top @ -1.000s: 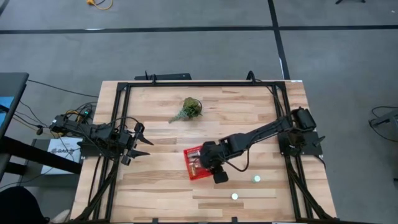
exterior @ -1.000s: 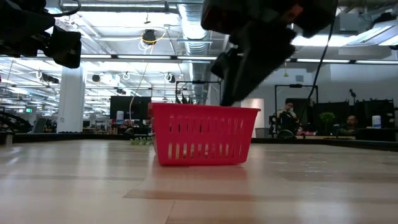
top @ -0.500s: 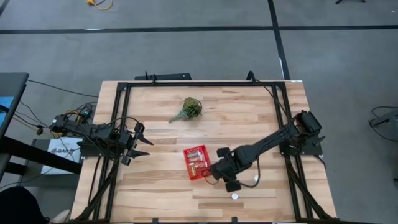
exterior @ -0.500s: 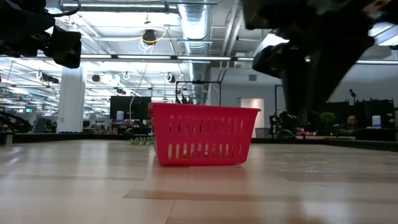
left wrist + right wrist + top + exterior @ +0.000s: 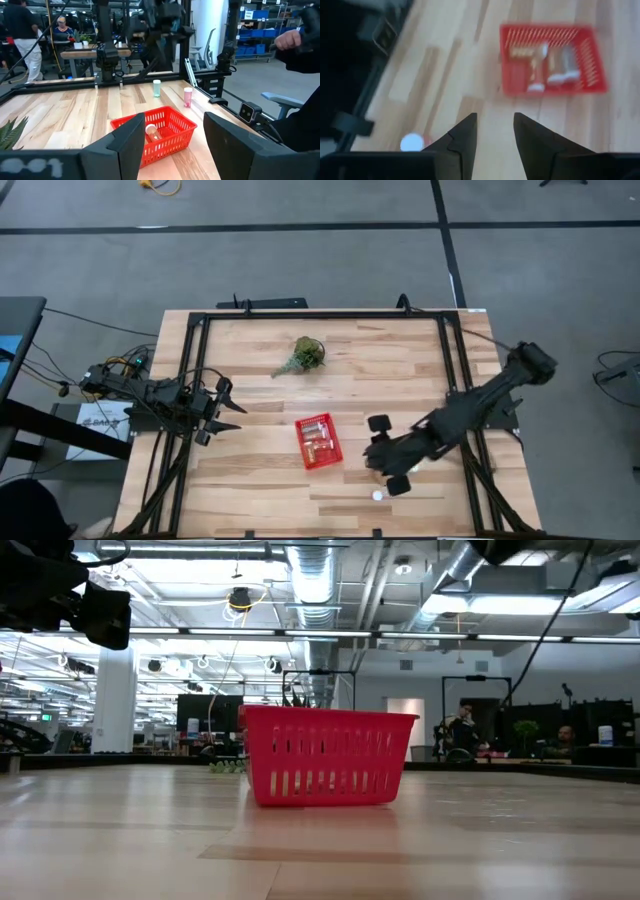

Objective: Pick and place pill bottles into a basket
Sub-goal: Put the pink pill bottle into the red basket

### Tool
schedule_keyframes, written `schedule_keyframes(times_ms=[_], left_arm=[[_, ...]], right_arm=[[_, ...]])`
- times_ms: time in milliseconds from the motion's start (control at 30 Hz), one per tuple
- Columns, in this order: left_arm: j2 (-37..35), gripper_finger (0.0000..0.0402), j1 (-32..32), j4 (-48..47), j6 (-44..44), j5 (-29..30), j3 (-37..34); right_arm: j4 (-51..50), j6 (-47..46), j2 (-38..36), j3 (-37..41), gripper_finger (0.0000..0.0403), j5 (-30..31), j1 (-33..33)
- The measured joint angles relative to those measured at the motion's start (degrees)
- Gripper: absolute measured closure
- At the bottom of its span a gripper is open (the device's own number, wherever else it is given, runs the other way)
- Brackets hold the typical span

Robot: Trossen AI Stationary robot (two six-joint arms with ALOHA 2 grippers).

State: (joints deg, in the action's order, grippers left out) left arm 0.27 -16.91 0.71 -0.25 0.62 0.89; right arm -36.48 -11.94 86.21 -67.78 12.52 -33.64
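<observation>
Right gripper (image 5: 384, 463) lower right, fingers parted, empty, above upright pill bottle (image 5: 377, 496). Probably light, rigid, slippery; grip body below cap.

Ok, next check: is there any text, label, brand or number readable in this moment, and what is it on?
None can be read.
Pill bottles in the basket: any label is blurred.
Two upright bottles on the table, in the left wrist view: no legible print.
Green sign in the room behind: too small to read.
Blue bins on shelves: no readable markings.
</observation>
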Motion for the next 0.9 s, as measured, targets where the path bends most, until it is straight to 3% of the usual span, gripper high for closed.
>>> schedule_keyframes(times_ms=[200,433,900], left_arm=[[0.0,0.0210,0.0,0.0,0.0,0.0,0.0],[0.0,0.0210,0.0,0.0,0.0,0.0,0.0],[0.0,0.0210,0.0,0.0,0.0,0.0,0.0]], right_arm=[[20.7,3.2,-11.8,15.9,0.0282,-1.0,0.8],[38.5,2.0,-20.6,31.3,0.0282,-10.7,4.9],[40.5,9.2,-21.3,33.3,0.0280,-14.2,1.9]])
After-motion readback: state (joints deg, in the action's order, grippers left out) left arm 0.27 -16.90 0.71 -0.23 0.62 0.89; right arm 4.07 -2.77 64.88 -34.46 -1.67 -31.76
